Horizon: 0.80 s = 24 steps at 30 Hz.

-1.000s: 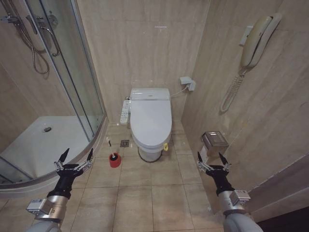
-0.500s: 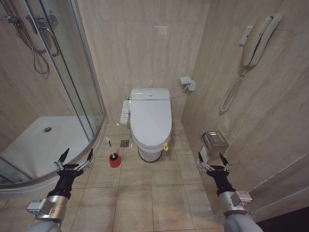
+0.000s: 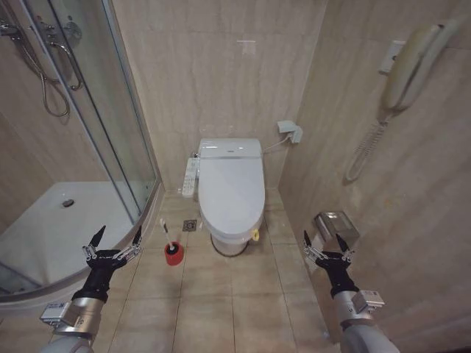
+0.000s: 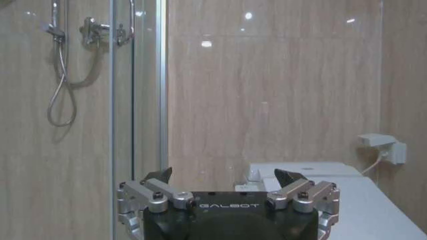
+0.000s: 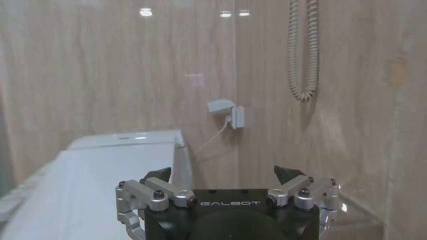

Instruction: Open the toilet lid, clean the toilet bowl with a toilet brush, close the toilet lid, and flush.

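Held level and pointing forward, left gripper (image 3: 112, 240) and right gripper (image 3: 324, 244) were spread wide, empty. Toilet lid (image 3: 231, 187) lay shut on toilet bowl (image 3: 229, 243) between them; toilet brush (image 3: 168, 237) stood in its red cup beside the shower tray (image 3: 51, 235). Camera had advanced since earlier.

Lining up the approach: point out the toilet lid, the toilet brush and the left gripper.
toilet lid (image 3: 232, 187), head view, middle of closed top.
toilet brush (image 3: 167, 234), head view, white handle.
left gripper (image 3: 112, 237), head view, between its open fingertips.
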Available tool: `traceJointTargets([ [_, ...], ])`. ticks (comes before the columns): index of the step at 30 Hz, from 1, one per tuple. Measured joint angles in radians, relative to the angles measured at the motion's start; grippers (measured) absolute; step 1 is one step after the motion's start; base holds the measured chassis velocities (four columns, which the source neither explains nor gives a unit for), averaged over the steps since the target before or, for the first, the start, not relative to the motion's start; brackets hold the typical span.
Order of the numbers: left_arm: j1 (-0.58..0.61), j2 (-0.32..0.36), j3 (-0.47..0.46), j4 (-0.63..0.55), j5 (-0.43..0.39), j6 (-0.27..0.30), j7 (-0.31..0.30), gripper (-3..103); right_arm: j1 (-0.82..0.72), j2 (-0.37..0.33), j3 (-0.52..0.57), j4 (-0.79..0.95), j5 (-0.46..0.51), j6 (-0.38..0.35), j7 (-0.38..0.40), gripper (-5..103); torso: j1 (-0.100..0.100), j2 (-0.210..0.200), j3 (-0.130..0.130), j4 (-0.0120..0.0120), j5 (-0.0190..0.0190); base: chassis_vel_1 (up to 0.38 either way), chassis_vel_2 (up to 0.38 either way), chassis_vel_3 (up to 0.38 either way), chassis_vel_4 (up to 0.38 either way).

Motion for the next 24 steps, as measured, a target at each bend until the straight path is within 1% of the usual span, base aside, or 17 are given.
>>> traceJointTargets([
  [2, 0.0, 0.0, 0.0, 0.0, 0.0, 0.0, 0.0, 100, 0.001, -0.002, 0.003, -0.005, -0.005, 0.009, 0.002, 100, 0.0, 0.0, 0.0, 0.0004, 0.0007, -0.166, 0.183, 0.154, -0.177],
  [4, 0.0, 0.0, 0.0, 0.0, 0.0, 0.0, 0.0, 100, 0.002, -0.003, 0.009, -0.009, -0.008, 0.019, 0.004, 100, 0.0, 0.0, 0.0, -0.0004, -0.0001, -0.139, 0.12, 0.084, -0.122],
  [5, 0.0, 0.0, 0.0, 0.0, 0.0, 0.0, 0.0, 100, 0.002, -0.003, 0.009, -0.009, -0.008, 0.019, 0.004, 100, 0.0, 0.0, 0.0, -0.0004, -0.0001, -0.13, 0.12, 0.029, -0.091],
  [8, 0.0, 0.0, 0.0, 0.0, 0.0, 0.0, 0.0, 100, 0.002, -0.003, 0.014, -0.013, -0.008, 0.029, 0.005, 100, 0.0, 0.0, 0.0, 0.0006, 0.0002, -0.014, 0.02, 0.01, -0.003],
  [11, 0.001, 0.0, 0.0, 0.0, 0.0, 0.0, 0.0, 100, 0.002, -0.003, 0.014, -0.014, -0.009, 0.036, 0.006, 100, -0.001, 0.0, 0.0, 0.0001, 0.0002, 0.011, -0.014, -0.017, 0.016],
  [16, 0.001, 0.0, 0.0, 0.0, 0.0, 0.0, 0.0, 100, 0.002, -0.002, 0.011, -0.015, 0.008, 0.017, 0.034, 100, -0.001, 0.0, 0.0, -0.0001, 0.0002, 0.007, -0.013, -0.01, 0.009],
  [21, 0.001, 0.0, 0.0, 0.0, 0.0, 0.0, 0.0, 100, 0.003, -0.002, 0.01, -0.015, 0.008, 0.011, 0.041, 100, -0.001, 0.0, 0.0, 0.0001, 0.0001, -0.077, 0.105, 0.085, -0.093],
  [24, 0.0, 0.0, 0.0, 0.0, 0.0, 0.0, 0.0, 100, 0.007, -0.004, 0.011, -0.022, -0.001, 0.028, 0.047, 100, 0.0, 0.0, 0.0, 0.0003, 0.0002, -0.149, 0.153, 0.147, -0.158],
])
